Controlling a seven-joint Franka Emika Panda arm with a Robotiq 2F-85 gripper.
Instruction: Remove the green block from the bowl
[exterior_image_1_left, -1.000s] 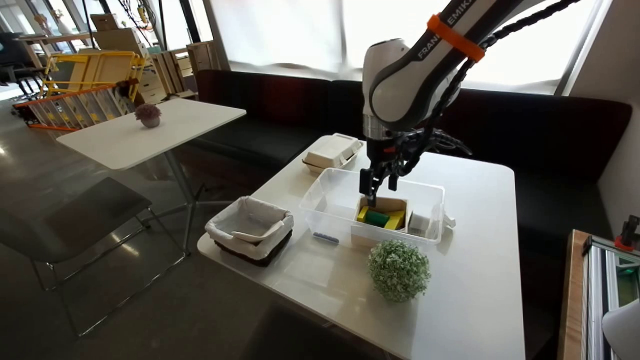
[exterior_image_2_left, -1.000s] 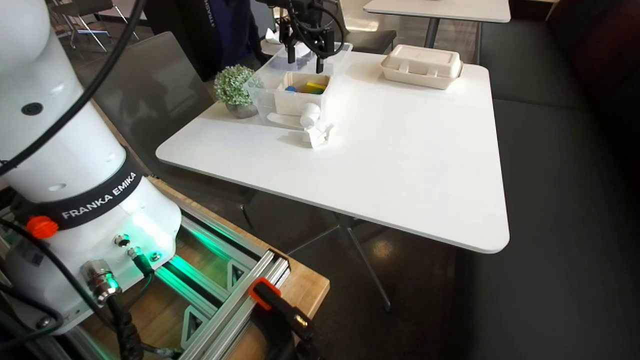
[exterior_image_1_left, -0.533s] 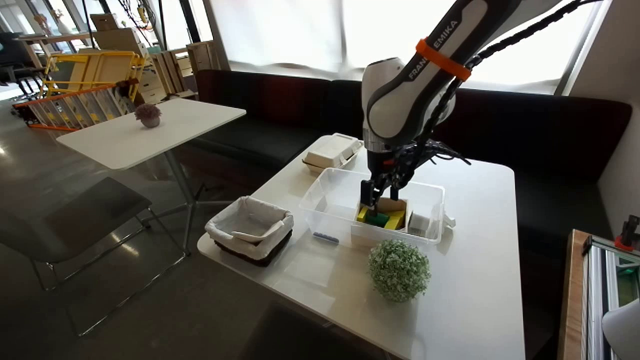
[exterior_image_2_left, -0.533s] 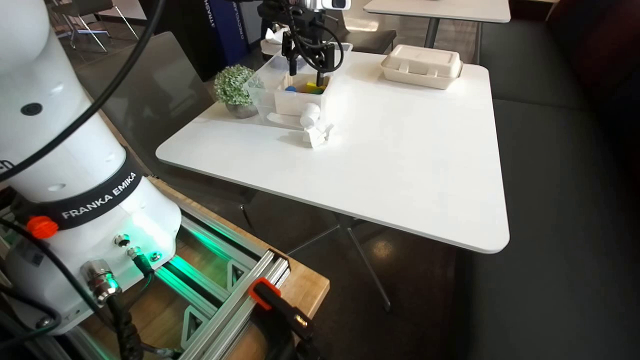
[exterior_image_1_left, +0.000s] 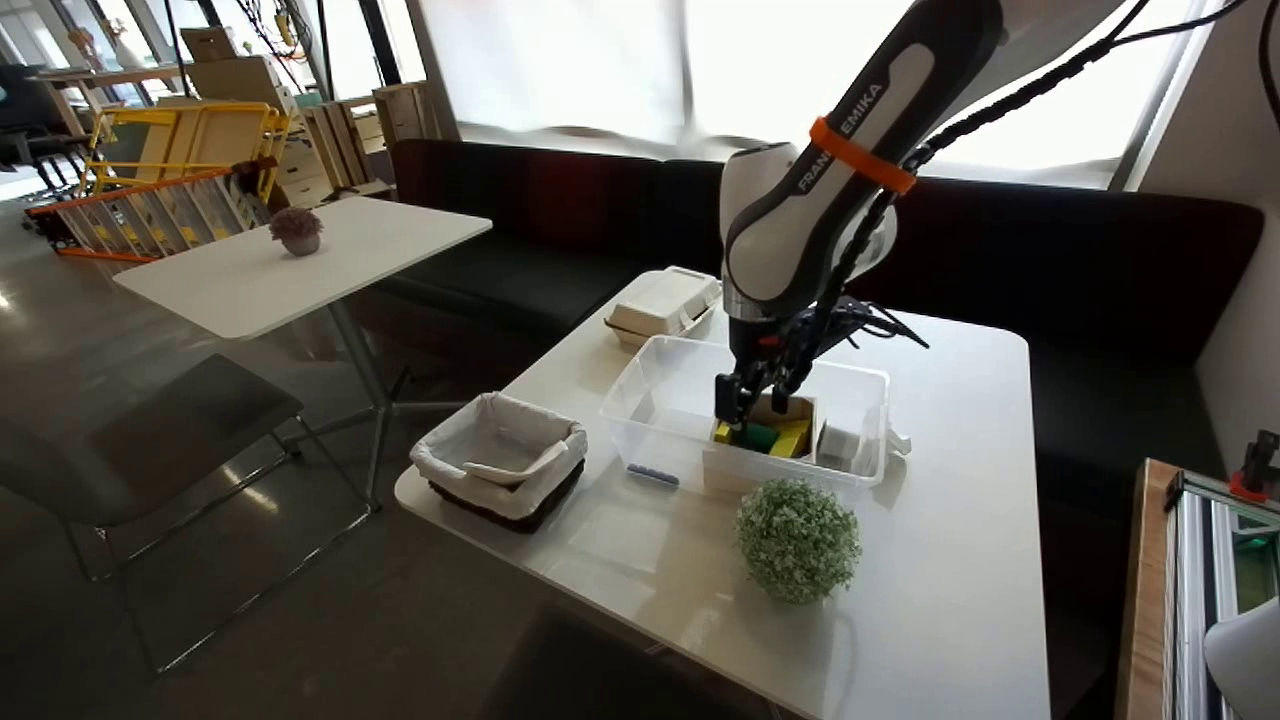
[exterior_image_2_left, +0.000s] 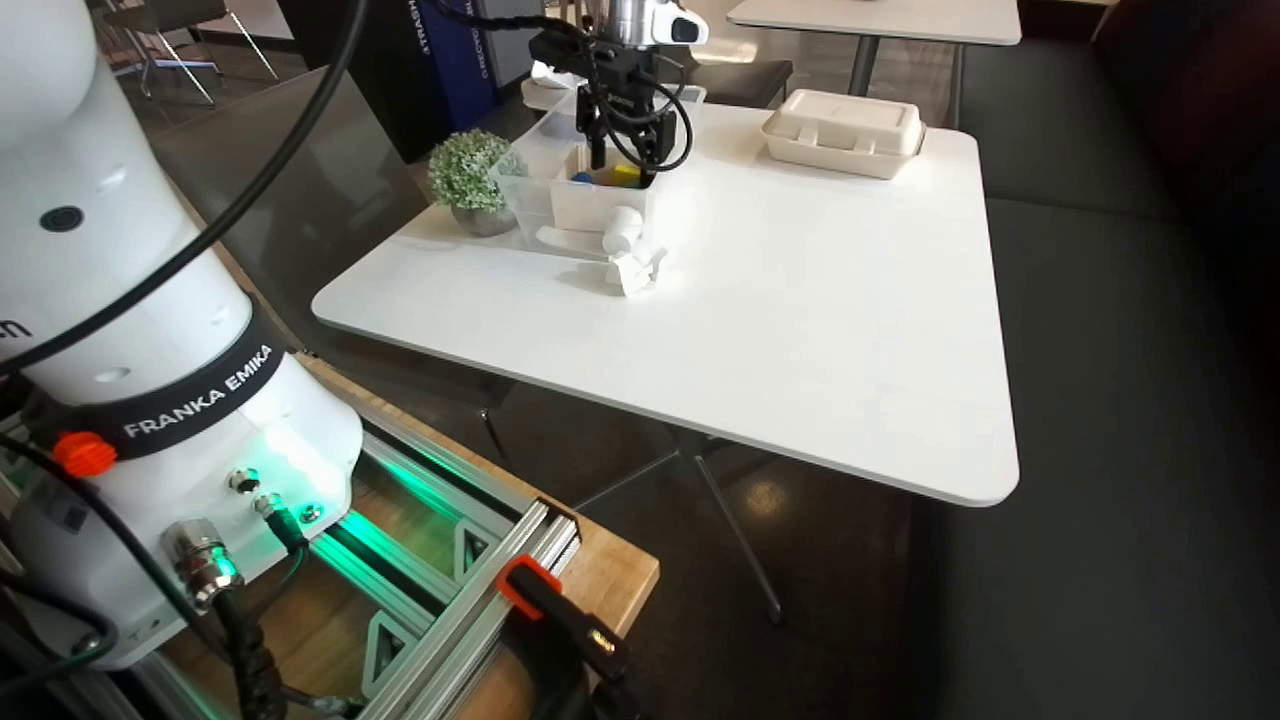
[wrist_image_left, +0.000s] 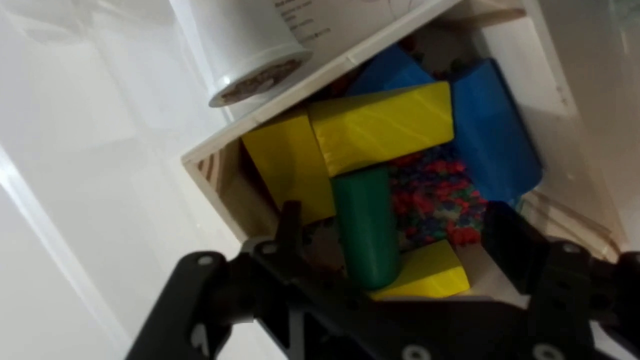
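The green block (wrist_image_left: 367, 227) is dark green with a rounded top and lies among yellow and blue blocks in an open wooden box (wrist_image_left: 215, 145). It also shows in an exterior view (exterior_image_1_left: 762, 438). The box stands inside the bowl, a translucent white deep tub (exterior_image_1_left: 660, 450), which also shows in an exterior view (exterior_image_2_left: 525, 200). My gripper (wrist_image_left: 395, 220) is open, pointing down, with one finger on each side of the green block in the wrist view; the block is nearer the left finger. In both exterior views the gripper (exterior_image_1_left: 760, 415) (exterior_image_2_left: 622, 168) reaches down into the box.
Yellow blocks (wrist_image_left: 385, 130) and blue blocks (wrist_image_left: 492, 130) crowd the green one. A white cup (wrist_image_left: 245, 50) lies beside the box. A plant ball (exterior_image_1_left: 798, 540), a cloth-lined basket (exterior_image_1_left: 500, 450) and a takeout box (exterior_image_1_left: 665, 303) stand around the tub on the table.
The gripper has moved down from above the tub into the wooden box around the green block. It has just started to close. The blocks show no clear movement.
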